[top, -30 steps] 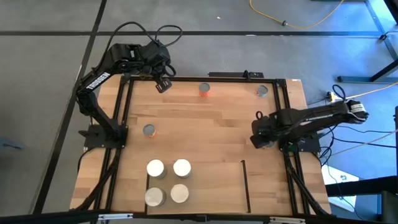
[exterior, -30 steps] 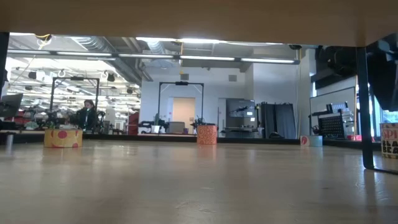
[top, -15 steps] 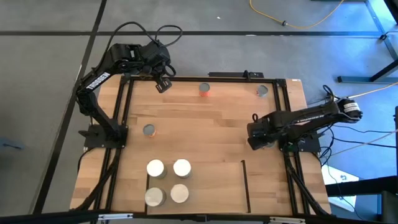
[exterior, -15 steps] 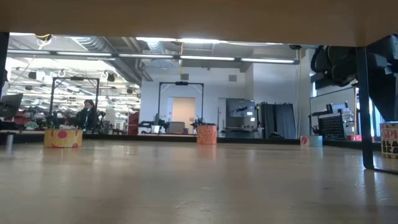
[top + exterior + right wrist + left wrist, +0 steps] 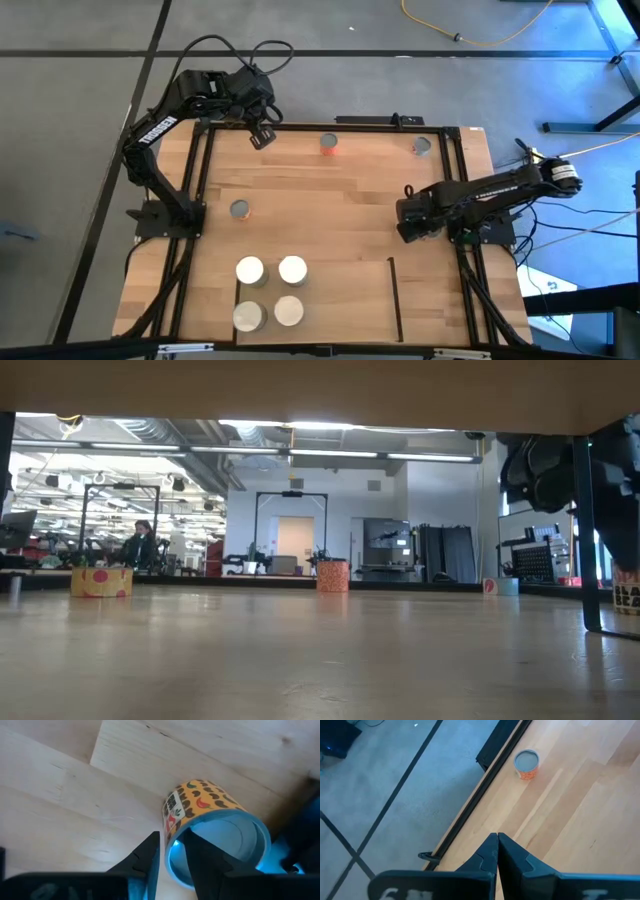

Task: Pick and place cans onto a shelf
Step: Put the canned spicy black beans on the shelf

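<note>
Tabletop [image 5: 340, 215]: light wood in a black frame, carrying everything below.

Shelf [image 5: 340, 300]: wood panel with thin black bars, near edge, centre. Four pale-topped cans [image 5: 270, 292] stand in a square at its left end; the right portion is bare.

Left arm: parked at the far-left corner, left gripper [image 5: 497, 851] with fingers pressed together, holding nothing.

Right arm: reaches in from the right edge; right gripper [image 5: 172, 851] straddles a yellow can's rim, not yet gripping, one finger inside and one outside. The can has a yellow patterned wrapper with a small label and an open, hollow metal end.

Loose cans: an orange can [image 5: 329, 144] at far centre, a grey-topped can [image 5: 422, 147] at far right, and a left can [image 5: 239, 209] at the left.

Handling note: a rim grip looks slight; probably best to carry level and slowly, set down beside the four without nudging them, then release.
</note>
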You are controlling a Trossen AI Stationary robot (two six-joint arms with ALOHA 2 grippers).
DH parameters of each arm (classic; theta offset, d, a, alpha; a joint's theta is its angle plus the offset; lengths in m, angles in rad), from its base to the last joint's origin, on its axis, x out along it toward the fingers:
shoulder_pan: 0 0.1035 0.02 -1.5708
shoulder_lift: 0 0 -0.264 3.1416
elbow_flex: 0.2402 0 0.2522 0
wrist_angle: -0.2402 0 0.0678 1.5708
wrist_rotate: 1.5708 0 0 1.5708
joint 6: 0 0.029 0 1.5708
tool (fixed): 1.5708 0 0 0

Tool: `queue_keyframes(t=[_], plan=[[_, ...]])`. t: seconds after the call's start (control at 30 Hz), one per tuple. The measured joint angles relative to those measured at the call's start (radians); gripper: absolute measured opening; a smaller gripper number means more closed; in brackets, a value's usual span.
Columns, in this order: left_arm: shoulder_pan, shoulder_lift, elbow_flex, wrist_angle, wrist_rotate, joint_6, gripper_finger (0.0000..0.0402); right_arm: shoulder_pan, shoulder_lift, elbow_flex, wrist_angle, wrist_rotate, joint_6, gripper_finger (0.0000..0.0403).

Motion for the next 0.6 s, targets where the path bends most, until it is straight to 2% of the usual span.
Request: queue_keyframes(t=[0.33,0.43,0.6], plan=[[0.0,0.0,0.0,0.01,0.0,0.001,0.0,0.002,0.017,0.034,-0.043,0.026,-0.025,0.0094],[0.0,0.0,0.0,0.018,0.0,0.001,0.0,0.002,0.028,0.036,-0.046,0.029,-0.03,0.0072],[0.0,0.0,0.0,0.02,0.0,0.026,0.0,0.002,0.034,0.036,-0.04,0.032,-0.052,0.0013]])
